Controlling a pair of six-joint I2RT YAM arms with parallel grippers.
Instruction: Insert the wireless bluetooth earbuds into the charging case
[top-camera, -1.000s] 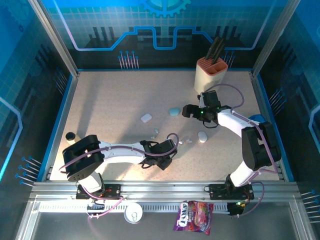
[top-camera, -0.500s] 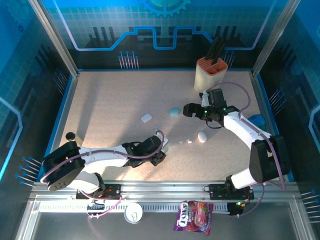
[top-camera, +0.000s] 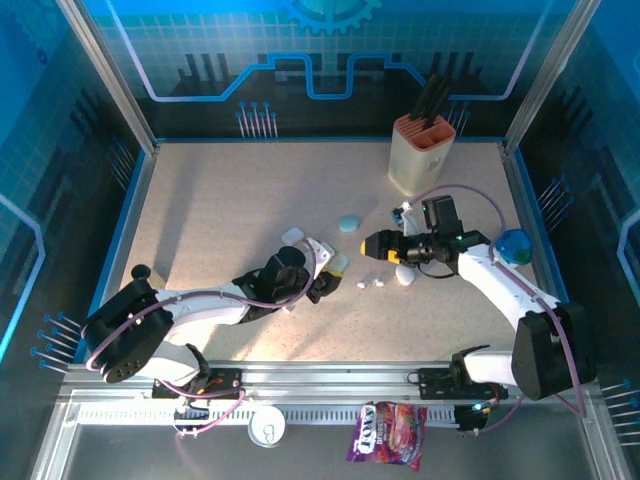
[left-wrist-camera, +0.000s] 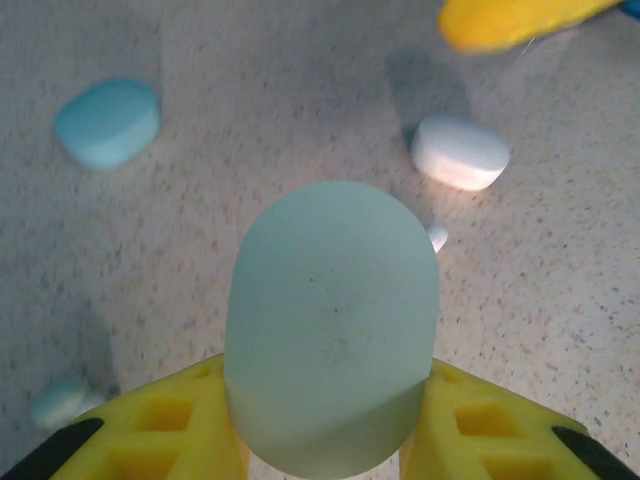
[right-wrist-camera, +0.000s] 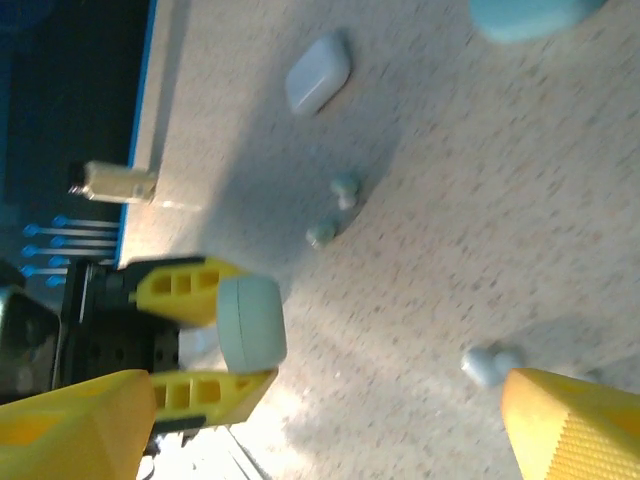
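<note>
Near the middle of the bench (top-camera: 200, 200), from above, the left pincer (top-camera: 330, 276) is gripping a pale green case (top-camera: 339, 263), while the right pincer (top-camera: 382, 246) is standing just beside a white case (top-camera: 404, 273), its fingers wide with nothing between. Two tiny earbuds (top-camera: 362, 284) are lying on the bench between both pincers. From the left wrist, the pale green case is sitting tight between the yellow fingers (left-wrist-camera: 170, 425); one earbud is lying beyond it, near the white case, and a blue case (left-wrist-camera: 107, 122) is resting further left. From the right wrist, the wide fingers are framing the left pincer with its case, and three earbuds are lying loose on the bench.
</note>
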